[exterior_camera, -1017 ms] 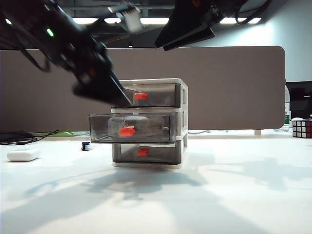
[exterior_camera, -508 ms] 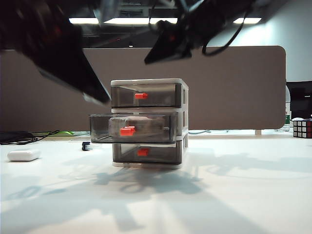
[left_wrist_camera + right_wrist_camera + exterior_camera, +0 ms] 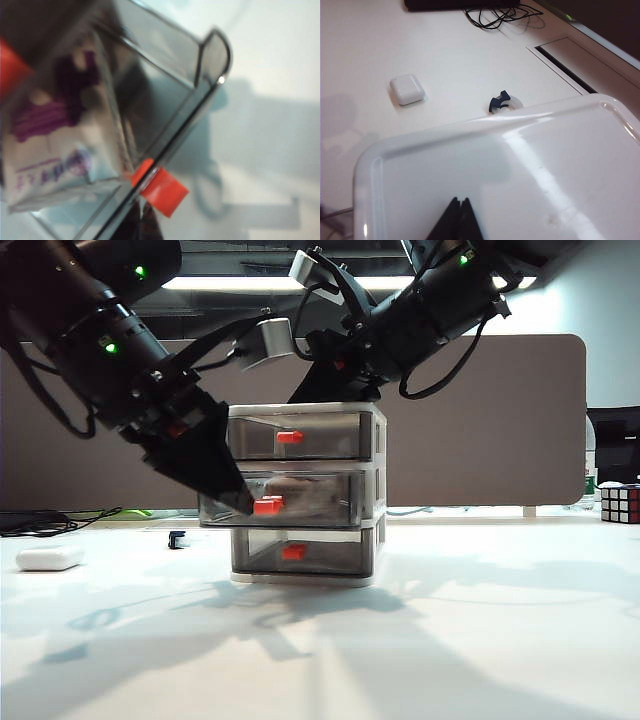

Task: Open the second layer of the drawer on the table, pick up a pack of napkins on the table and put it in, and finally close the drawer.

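Wide white table [image 3: 480, 640] across the whole shot, and at its middle stands the drawer [image 3: 305, 490], white frame, three smoky grey tiers. Two black arms lean in over it from either side. The left arm slants steeply down from the upper left, and the left gripper [image 3: 240, 502] has its tip pressed right at the front of the second layer [image 3: 300, 498], just beside the red-orange handle [image 3: 266, 506]; its fingers are pinched together with nothing between them. That middle tier sticks out a little way from the frame, not yet flush. The right arm reaches in from the upper right, bent at the elbow, and the right gripper [image 3: 460, 220] sits low over the glossy white top of the unit, jaws closed tight on nothing; whether the tip touches the top is hard to say.

Inside the middle tier lies the pack of napkins [image 3: 55, 130], purple print up, seen through the translucent wall.

Off to the side on the table: a small white rounded case [image 3: 407, 89], a tiny dark clip [image 3: 499, 101], black cables [image 3: 495, 17] at the far edge, and a puzzle cube [image 3: 620, 504] at the right.
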`<state>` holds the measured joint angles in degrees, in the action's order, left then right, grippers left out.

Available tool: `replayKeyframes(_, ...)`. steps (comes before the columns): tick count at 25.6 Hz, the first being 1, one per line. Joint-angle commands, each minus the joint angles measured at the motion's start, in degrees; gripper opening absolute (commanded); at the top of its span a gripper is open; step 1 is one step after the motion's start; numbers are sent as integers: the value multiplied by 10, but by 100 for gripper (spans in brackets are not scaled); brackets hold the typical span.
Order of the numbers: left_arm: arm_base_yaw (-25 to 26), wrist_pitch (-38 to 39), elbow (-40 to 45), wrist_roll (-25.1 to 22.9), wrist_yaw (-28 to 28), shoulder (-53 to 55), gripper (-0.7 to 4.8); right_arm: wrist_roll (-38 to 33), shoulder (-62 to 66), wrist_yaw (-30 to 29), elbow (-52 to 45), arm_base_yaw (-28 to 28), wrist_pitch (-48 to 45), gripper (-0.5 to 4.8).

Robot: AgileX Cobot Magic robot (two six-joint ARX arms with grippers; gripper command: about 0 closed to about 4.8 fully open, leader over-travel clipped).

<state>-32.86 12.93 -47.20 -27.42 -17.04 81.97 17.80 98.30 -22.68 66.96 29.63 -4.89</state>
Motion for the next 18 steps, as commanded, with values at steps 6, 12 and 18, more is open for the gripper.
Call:
replayKeyframes(6,2,-154,-2,-16,29,22,-6,5,4,6,-3,0,47,-1)
replayKeyframes(12,1,-229,-2,-15,45,60,-6,9,3,9,-3,-2,50,-1)
replayKeyframes(18,2,-149,0,-27,82,11,-6,37,-27,16,-3,-8,42,-2)
